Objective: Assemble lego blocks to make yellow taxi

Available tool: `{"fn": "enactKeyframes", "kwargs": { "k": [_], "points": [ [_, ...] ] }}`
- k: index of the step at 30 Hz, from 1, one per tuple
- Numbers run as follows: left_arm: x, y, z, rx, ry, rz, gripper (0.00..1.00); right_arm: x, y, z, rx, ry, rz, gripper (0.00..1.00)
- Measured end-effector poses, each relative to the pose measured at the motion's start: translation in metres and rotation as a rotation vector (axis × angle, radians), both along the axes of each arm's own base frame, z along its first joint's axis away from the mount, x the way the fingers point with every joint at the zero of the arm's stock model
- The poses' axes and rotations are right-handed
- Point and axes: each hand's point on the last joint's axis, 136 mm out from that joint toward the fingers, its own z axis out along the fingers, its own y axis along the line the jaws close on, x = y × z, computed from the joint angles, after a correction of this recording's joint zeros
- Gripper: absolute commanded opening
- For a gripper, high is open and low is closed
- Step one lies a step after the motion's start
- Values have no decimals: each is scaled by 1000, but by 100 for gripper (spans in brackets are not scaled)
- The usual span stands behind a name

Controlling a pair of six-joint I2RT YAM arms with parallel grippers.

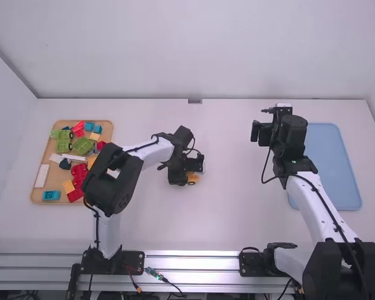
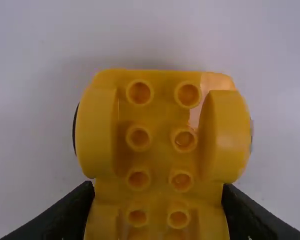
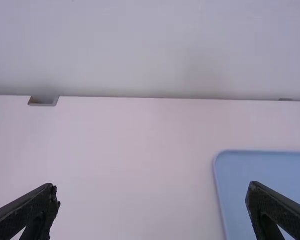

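In the high view my left gripper [image 1: 186,170] is low over the middle of the table, with a yellow car base [image 1: 192,179] under it. Seen from the left wrist, that studded yellow car base [image 2: 160,155] with rounded fenders fills the centre, and my left gripper [image 2: 159,197] is opening at its sides. A dark wheel edge peeks out beside one fender. My right gripper [image 1: 282,114] is raised over the right half of the table; in the right wrist view the right gripper [image 3: 154,192] stands open, nothing between its fingers.
On the far left a wooden tray [image 1: 34,187] holds several red, green, blue, yellow and white blocks, partly behind the left arm. A blue tray [image 1: 337,169] lies on the right, beside the right arm; its corner [image 3: 270,167] appears in the right wrist view.
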Motion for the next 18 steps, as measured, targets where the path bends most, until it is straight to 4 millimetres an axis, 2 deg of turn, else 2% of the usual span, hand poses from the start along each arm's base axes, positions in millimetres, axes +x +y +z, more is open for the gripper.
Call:
{"fn": "enactKeyframes", "kwargs": {
  "k": [7, 11, 13, 14, 17, 18],
  "points": [
    [1, 10, 5, 62, 10, 61, 99, 1, 0, 3, -4, -12, 2, 99],
    [11, 8, 25, 74, 6, 70, 99, 2, 0, 4, -2, -16, 4, 99],
    [17, 7, 40, 79, 2, 74, 99, 2, 1, 5, 1, -21, 4, 99],
    [21, 6, 53, 83, -1, 75, 99, 2, 0, 5, -3, -22, 3, 99],
    [27, 7, 70, 95, -9, 89, 99, 2, 0, 5, -2, -22, 2, 99],
    [34, 11, 83, 95, -22, 106, 99, 2, 1, 5, 2, -22, 3, 99]
  ]
}}
